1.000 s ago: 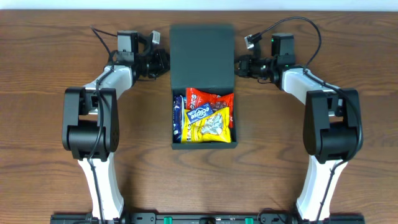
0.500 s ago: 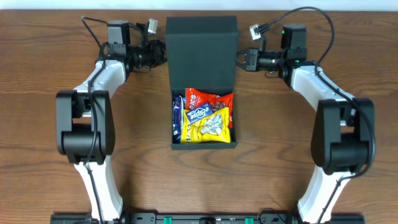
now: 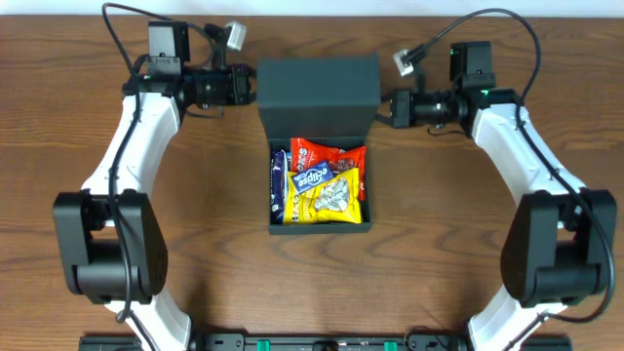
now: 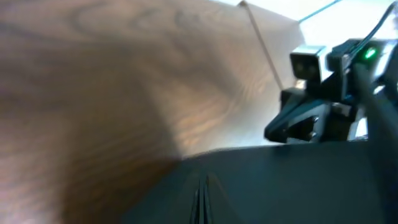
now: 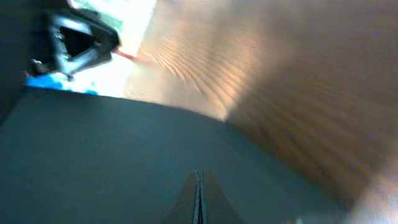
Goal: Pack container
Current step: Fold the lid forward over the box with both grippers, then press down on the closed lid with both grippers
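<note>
The dark teal container [image 3: 320, 228] stands open at the table's middle, filled with snack packets: a red one [image 3: 331, 156], a blue one [image 3: 312, 178] and a yellow one [image 3: 330, 201]. Its hinged flap lid [image 3: 318, 88] is raised off the table behind the box. My shut left gripper [image 3: 252, 88] pushes up the lid's left edge and my shut right gripper [image 3: 383, 109] pushes up its right edge. In the left wrist view the shut jaws [image 4: 200, 199] press against the dark lid [image 4: 280, 180]. In the right wrist view the shut jaws [image 5: 198, 199] press against the lid [image 5: 112, 149].
Bare brown wooden table [image 3: 195, 224] lies all round the container. The arm bases stand at the front left [image 3: 107, 263] and front right [image 3: 556, 263]. Cables loop above both wrists at the back edge.
Both grippers have moved toward the front and lifted with the lid's side edges. The lid has tilted up from lying flat; it looks shorter from above.
</note>
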You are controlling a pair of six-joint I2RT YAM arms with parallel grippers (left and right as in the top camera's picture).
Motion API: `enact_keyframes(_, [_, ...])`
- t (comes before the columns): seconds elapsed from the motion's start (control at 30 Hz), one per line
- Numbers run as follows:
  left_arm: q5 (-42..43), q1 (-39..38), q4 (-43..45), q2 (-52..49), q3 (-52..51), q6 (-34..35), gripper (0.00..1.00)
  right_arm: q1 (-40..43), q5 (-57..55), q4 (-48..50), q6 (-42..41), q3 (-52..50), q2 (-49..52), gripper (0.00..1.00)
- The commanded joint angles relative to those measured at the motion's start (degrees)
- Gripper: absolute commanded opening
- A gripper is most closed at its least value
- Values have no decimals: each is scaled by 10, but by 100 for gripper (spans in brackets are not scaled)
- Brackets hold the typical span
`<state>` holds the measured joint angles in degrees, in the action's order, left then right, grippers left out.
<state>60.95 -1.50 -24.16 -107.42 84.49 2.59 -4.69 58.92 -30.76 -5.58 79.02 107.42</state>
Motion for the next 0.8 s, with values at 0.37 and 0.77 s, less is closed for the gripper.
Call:
enact_keyframes(0.37, [-148,3,-150,61,5,-152,6,-12,-140,-85,106,3,-34,2])
enact_keyframes(0.77, [-207,-26,-235,115,1,-176,6,-12,-212,31,106,3,-133,1])
